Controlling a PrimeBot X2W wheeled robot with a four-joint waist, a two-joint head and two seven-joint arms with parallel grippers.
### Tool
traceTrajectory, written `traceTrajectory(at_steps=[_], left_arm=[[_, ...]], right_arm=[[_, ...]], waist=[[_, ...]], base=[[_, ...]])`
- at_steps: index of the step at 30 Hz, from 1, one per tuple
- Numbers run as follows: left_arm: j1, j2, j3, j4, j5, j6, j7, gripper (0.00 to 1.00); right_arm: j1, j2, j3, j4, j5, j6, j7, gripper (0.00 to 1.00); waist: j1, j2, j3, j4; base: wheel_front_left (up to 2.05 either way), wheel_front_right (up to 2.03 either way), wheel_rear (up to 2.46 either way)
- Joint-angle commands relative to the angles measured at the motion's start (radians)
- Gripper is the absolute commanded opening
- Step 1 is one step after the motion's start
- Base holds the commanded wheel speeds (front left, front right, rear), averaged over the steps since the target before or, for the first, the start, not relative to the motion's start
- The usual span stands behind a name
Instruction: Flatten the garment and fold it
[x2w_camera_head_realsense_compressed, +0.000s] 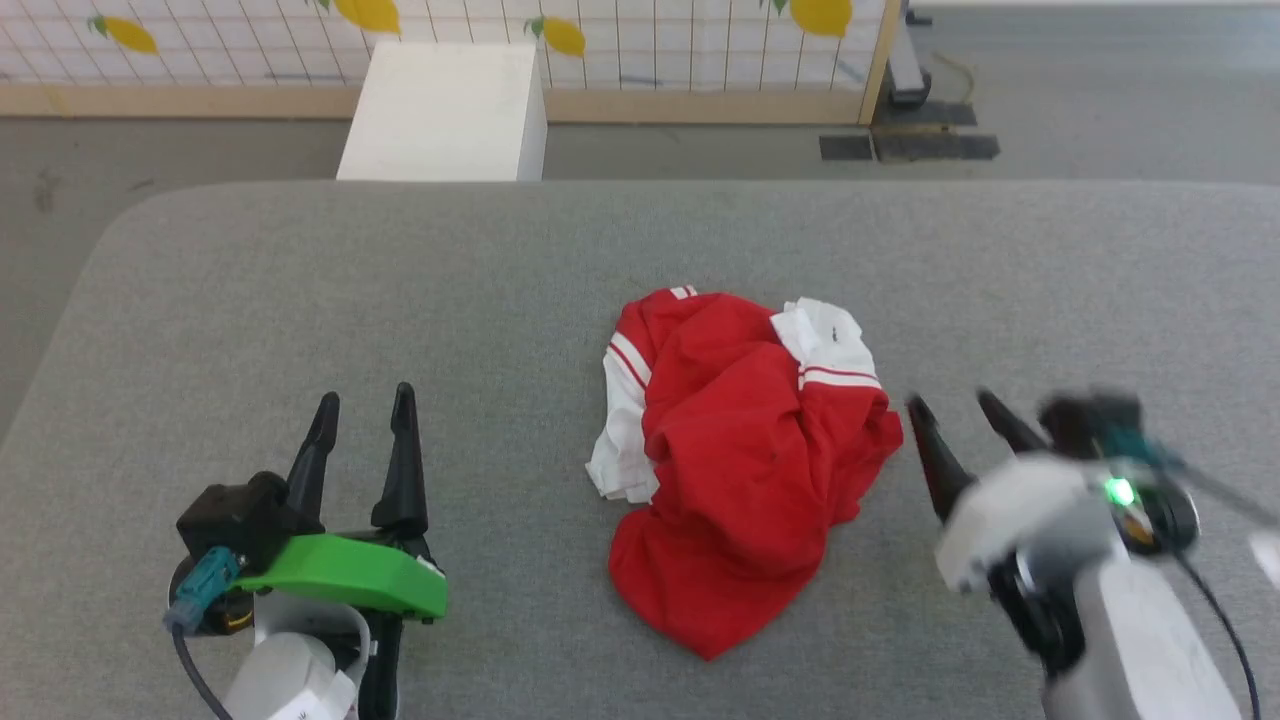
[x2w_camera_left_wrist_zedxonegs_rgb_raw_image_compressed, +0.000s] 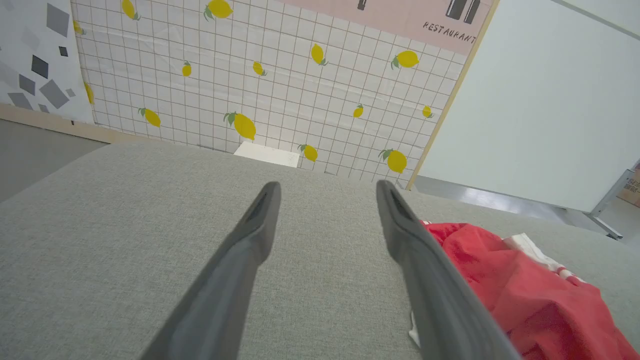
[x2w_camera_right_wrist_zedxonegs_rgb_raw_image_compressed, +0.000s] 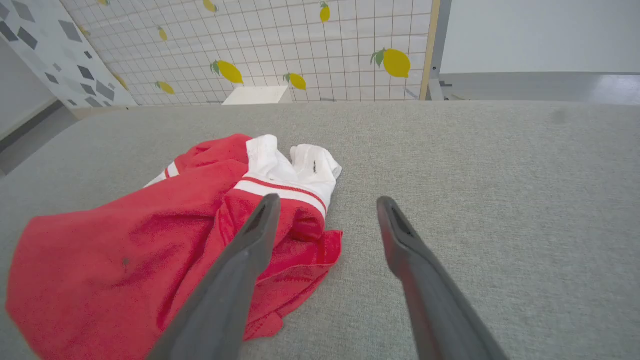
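In the head view, the garment (x2w_camera_head_realsense_compressed: 745, 470) is being shown crumpled mid-table (x2w_camera_head_realsense_compressed: 300, 300), between both grippers. The left gripper (x2w_camera_head_realsense_compressed: 365, 397) is being held spread and empty, well apart from it; the blurred right gripper (x2w_camera_head_realsense_compressed: 948, 400) is being held likewise, just beside its edge.

In the left wrist view, parted fingers are being held over bare cloth.

In the right wrist view, parted fingers are being held by the garment's hem; contact cannot be told.
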Motion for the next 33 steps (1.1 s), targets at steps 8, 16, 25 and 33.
traceTrajectory(at_steps=[8, 16, 25, 33], left_arm=[[0.012, -0.085, 0.079, -0.030, 0.066, -0.069, -0.004, 1.00], [-0.014, -0.132, 0.114, -0.017, 0.091, -0.127, -0.004, 1.00], [-0.030, -0.151, 0.130, 0.003, 0.112, -0.156, -0.004, 1.00], [-0.019, -0.156, 0.136, 0.013, 0.117, -0.167, -0.004, 1.00]], right_arm=[[-0.271, 0.001, 0.142, 0.068, -0.128, -0.001, 0.441, 1.00], [-0.335, 0.001, 0.172, 0.095, -0.219, -0.001, 0.633, 1.00], [-0.327, 0.001, 0.145, 0.087, -0.213, -0.001, 0.636, 0.00], [-0.263, 0.001, 0.022, -0.046, -0.141, -0.001, 0.498, 0.00]], waist=[[0.0000, 0.0000, 0.097, 0.061], [0.0000, 0.0000, 0.147, 0.113], [0.0000, 0.0000, 0.140, 0.104], [0.0000, 0.0000, 0.096, 0.054]], base=[[0.00, 0.00, 0.00], [0.00, 0.00, 0.00], [0.00, 0.00, 0.00], [0.00, 0.00, 0.00]])
